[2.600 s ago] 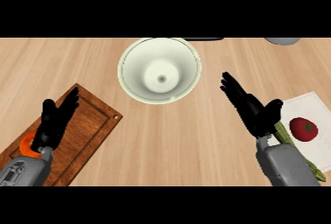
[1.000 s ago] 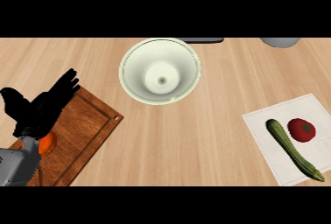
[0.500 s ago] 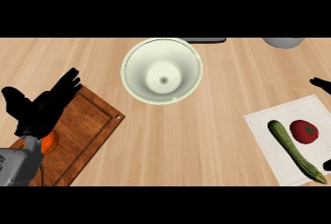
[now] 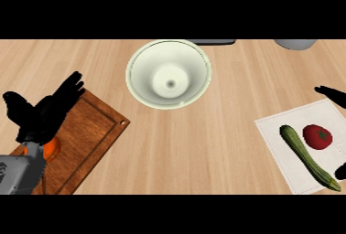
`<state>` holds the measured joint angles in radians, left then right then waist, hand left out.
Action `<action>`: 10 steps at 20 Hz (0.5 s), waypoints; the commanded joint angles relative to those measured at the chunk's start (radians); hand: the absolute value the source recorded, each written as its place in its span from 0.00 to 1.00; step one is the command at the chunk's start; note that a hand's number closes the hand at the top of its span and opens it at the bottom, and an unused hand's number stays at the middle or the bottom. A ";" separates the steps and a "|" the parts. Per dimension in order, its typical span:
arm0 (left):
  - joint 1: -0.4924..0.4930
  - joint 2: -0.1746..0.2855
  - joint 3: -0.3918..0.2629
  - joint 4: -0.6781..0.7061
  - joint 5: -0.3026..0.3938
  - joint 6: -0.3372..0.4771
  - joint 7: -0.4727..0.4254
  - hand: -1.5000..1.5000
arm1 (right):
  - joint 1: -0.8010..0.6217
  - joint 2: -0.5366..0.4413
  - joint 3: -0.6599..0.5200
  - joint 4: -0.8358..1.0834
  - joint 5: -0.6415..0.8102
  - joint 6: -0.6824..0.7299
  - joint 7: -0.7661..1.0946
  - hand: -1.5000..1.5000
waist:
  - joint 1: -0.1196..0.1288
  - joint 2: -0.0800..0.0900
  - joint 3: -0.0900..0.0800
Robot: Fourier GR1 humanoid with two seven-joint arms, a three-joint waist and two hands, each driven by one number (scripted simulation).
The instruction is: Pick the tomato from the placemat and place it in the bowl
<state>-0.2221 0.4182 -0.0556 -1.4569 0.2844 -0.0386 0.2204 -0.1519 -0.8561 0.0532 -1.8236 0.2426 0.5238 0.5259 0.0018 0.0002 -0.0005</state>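
The red tomato [image 4: 317, 136] lies on the white placemat [image 4: 273, 132] at the right, beside a long green cucumber [image 4: 307, 157]. The pale green bowl [image 4: 150, 64] stands at the top middle, with nothing in it. Of my right hand [image 4: 331, 93] only black tips show at the right edge: one above the placemat's far corner, another low by the cucumber's end. They are far apart and touch neither the tomato nor the cucumber. My left hand [image 4: 42, 114] rests open, fingers up, over the wooden board at the left.
A brown wooden cutting board [image 4: 91, 132] lies at the lower left, with an orange object [image 4: 51, 148] partly hidden under my left wrist. A dark object [image 4: 216, 41] and a grey vessel [image 4: 295, 43] sit at the counter's far edge.
My right hand left the view, then its tips came back at the right edge near the placemat. My left hand rose and spread over the board. Tomato and bowl stayed put.
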 commanded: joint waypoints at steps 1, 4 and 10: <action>-0.034 -0.009 0.031 0.034 -0.012 -0.024 0.015 0.50 | 0.045 0.026 -0.013 -0.094 0.015 0.074 0.079 0.00 | -0.008 -0.001 0.000; -0.028 0.002 0.062 -0.023 0.005 -0.044 0.066 0.50 | -0.020 0.075 0.012 0.077 0.143 0.042 -0.020 0.00 | 0.001 0.000 0.001; -0.031 -0.055 0.054 -0.052 -0.060 -0.025 0.087 0.50 | -0.022 0.125 -0.023 0.129 0.219 0.084 -0.063 0.00 | -0.001 0.000 0.001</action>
<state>-0.2134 0.3785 -0.0166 -1.5034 0.2461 -0.0656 0.2711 -0.1621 -0.7744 0.0327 -1.7314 0.4033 0.5952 0.4810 0.0014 -0.0002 0.0000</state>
